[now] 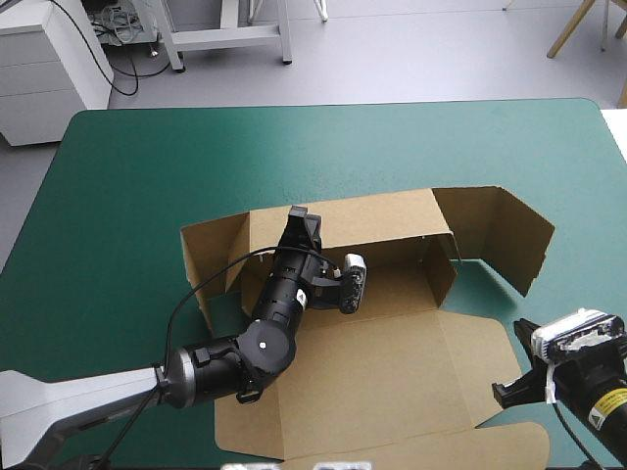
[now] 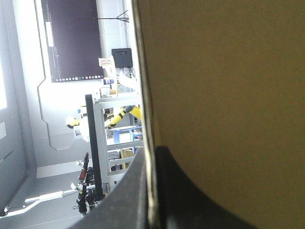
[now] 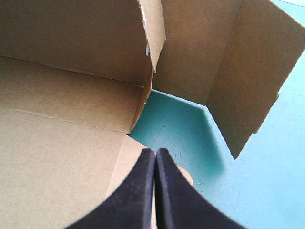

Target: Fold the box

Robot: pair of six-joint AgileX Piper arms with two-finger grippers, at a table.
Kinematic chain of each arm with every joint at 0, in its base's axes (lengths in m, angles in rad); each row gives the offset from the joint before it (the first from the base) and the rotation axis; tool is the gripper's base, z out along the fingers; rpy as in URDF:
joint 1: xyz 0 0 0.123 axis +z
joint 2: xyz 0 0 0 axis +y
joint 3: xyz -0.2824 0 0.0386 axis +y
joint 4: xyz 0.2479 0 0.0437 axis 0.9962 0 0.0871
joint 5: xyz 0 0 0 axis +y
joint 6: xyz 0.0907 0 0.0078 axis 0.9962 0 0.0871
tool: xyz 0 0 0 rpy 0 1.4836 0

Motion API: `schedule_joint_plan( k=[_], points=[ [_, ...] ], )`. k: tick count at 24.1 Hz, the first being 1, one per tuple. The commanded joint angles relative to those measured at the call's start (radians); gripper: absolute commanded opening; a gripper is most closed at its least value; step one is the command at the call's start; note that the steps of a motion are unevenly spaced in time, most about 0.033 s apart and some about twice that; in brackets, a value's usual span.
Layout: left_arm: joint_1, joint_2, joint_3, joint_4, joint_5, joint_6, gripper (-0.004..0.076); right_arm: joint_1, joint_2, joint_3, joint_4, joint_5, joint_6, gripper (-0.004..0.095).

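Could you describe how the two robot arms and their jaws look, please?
The left arm has round black segments with small white dots, joined to a pale grey link; a thin black cable loops from its wrist. The right arm is black too, with a yellow label. The jaws are broad, black and curved like fins.

Part of the floor of the box [image 1: 392, 362] is hidden beneath the left gripper [image 1: 302, 223] and its wrist — in the left wrist view only one wall is seen, cut off.
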Motion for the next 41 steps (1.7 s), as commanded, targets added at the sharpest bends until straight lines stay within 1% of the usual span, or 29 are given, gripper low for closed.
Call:
schedule_joint_plan(
  k=[1, 5, 6, 7, 9, 10, 12, 14, 16, 17, 22, 24, 25, 28, 29, 30, 31, 32, 33, 34, 35, 36, 37, 38, 39, 40, 41],
  points=[
    [0.007, -0.041, -0.027, 0.121, -0.013, 0.013, -0.001, -0.005, 0.004, -0.023, -0.022, -0.073, -0.001, -0.0017],
    [0.007, -0.041, -0.027, 0.121, -0.014, 0.018, -0.001, -0.005, 0.013, -0.023, -0.064, -0.075, 0.031, -0.0012],
    [0.007, -0.041, -0.027, 0.121, -0.014, 0.018, -0.001, -0.005, 0.02, -0.023, -0.076, -0.072, 0.043, 0.0003],
    [0.007, -0.041, -0.027, 0.121, -0.014, 0.018, -0.001, -0.005, 0.03, -0.023, -0.089, -0.07, 0.051, 0.0039],
    [0.007, -0.041, -0.027, 0.121, -0.014, 0.018, -0.001, -0.005, 0.054, -0.023, -0.098, -0.07, 0.064, 0.0144],
    [0.007, -0.041, -0.027, 0.121, -0.014, 0.02, -0.001, -0.005, 0.068, -0.023, -0.101, -0.073, 0.071, 0.0228],
    [0.007, -0.041, -0.027, 0.121, -0.012, 0.02, -0.001, -0.005, 0.097, -0.023, -0.101, -0.078, 0.088, 0.0426],
    [0.007, -0.041, -0.027, 0.121, -0.006, 0.02, -0.001, -0.005, 0.128, -0.028, -0.108, -0.08, 0.13, 0.0615],
    [0.007, -0.041, -0.027, 0.121, 0.0, 0.02, -0.001, -0.005, 0.164, -0.049, -0.131, -0.067, 0.183, 0.0727],
    [0.007, -0.041, -0.027, 0.121, 0.002, 0.02, -0.001, -0.005, 0.18, -0.064, -0.154, -0.063, 0.209, 0.0742],
    [0.007, -0.041, -0.027, 0.121, 0.019, 0.02, -0.001, -0.005, 0.305, -0.222, -0.27, -0.061, 0.308, 0.0742],
    [0.007, -0.041, -0.027, 0.12, 0.024, 0.02, -0.001, -0.005, 0.419, -0.346, -0.309, -0.038, 0.321, 0.0742],
    [0.007, -0.041, -0.027, 0.12, 0.024, 0.02, -0.001, -0.005, 0.497, -0.437, -0.337, -0.005, 0.328, 0.0742],
    [0.007, -0.041, -0.027, 0.12, 0.025, 0.02, -0.001, -0.031, 0.658, -0.599, -0.353, 0.02, 0.323, 0.0742],
    [0.007, -0.041, -0.027, 0.12, 0.025, 0.02, -0.001, -0.065, 0.737, -0.679, -0.329, 0.02, 0.29, 0.0742],
    [0.007, -0.041, -0.027, 0.12, 0.025, 0.02, -0.001, -0.09, 0.775, -0.726, -0.299, 0.022, 0.255, 0.0742],
    [0.007, -0.041, -0.027, 0.12, 0.025, 0.02, -0.001, -0.147, 0.845, -0.821, -0.2, 0.039, 0.161, 0.0743],
    [0.007, -0.041, -0.027, 0.12, 0.025, 0.02, -0.001, -0.21, 0.921, -0.907, -0.084, 0.09, 0.04, 0.0742],
    [0.007, -0.041, -0.027, 0.12, 0.025, 0.02, -0.001, -0.243, 0.965, -0.953, -0.019, 0.116, -0.015, 0.0742],
    [0.007, -0.041, -0.027, 0.12, 0.025, 0.02, -0.001, -0.301, 1.039, -1.033, 0.095, 0.141, -0.082, 0.0742],
    [0.007, -0.041, -0.027, 0.12, 0.025, 0.02, -0.001, -0.322, 1.079, -1.08, 0.154, 0.159, -0.121, 0.0742],
    [0.007, -0.041, -0.027, 0.12, 0.025, 0.02, -0.001, -0.349, 1.159, -1.18, 0.229, 0.208, -0.165, 0.0742],
    [0.007, -0.041, -0.027, 0.12, 0.025, 0.02, -0.001, -0.359, 1.2, -1.233, 0.245, 0.243, -0.172, 0.0742],
    [0.007, -0.041, -0.027, 0.12, 0.025, 0.02, -0.001, -0.376, 1.285, -1.338, 0.249, 0.333, -0.18, 0.0743],
    [0.007, -0.041, -0.027, 0.12, 0.025, 0.02, -0.001, -0.382, 1.319, -1.38, 0.251, 0.377, -0.197, 0.0743],
    [0.007, -0.041, -0.027, 0.12, 0.025, 0.02, -0.001, -0.398, 1.392, -1.464, 0.279, 0.454, -0.224, 0.0742],
    [0.007, -0.041, -0.027, 0.12, 0.025, 0.02, -0.001, -0.403, 1.419, -1.484, 0.295, 0.454, -0.219, 0.0742]
  ],
)
